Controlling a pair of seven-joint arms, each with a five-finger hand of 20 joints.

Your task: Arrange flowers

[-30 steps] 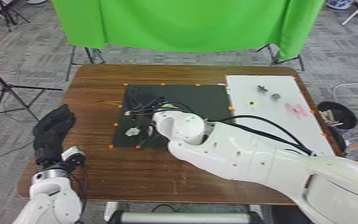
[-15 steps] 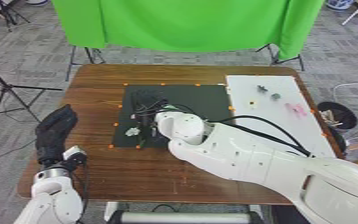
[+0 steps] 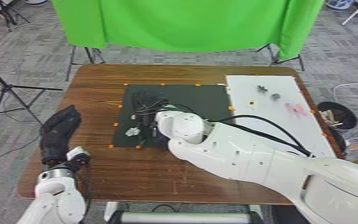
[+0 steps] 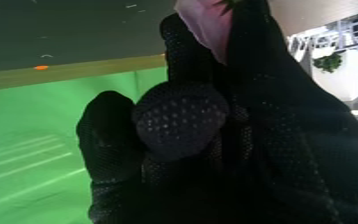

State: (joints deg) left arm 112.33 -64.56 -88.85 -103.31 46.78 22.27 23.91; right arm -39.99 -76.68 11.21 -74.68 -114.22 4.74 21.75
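Note:
My right hand (image 3: 146, 101) is over the dark mat (image 3: 198, 95), mostly dark against it. In the right wrist view, a pink flower (image 4: 207, 24) is pinched between the fingers of my right hand (image 4: 181, 122), and part of its petals is hidden by the glove. A white flower (image 3: 133, 132) lies on the mat's left part, near the right wrist. Pink pieces (image 3: 297, 109) and small dark green pieces (image 3: 276, 96) rest on the white board (image 3: 260, 132). My left hand (image 3: 60, 127) stays at the table's left side, its fingers straight.
The brown table (image 3: 95, 110) extends around the mat. Orange markers edge the mat and board. A black bin (image 3: 338, 116) stands beyond the right edge, a tripod (image 3: 7, 86) on the left, and a green cloth (image 3: 189, 25) hangs behind.
My left hand and forearm have shifted slightly to the right. The right arm has moved only a little over the mat.

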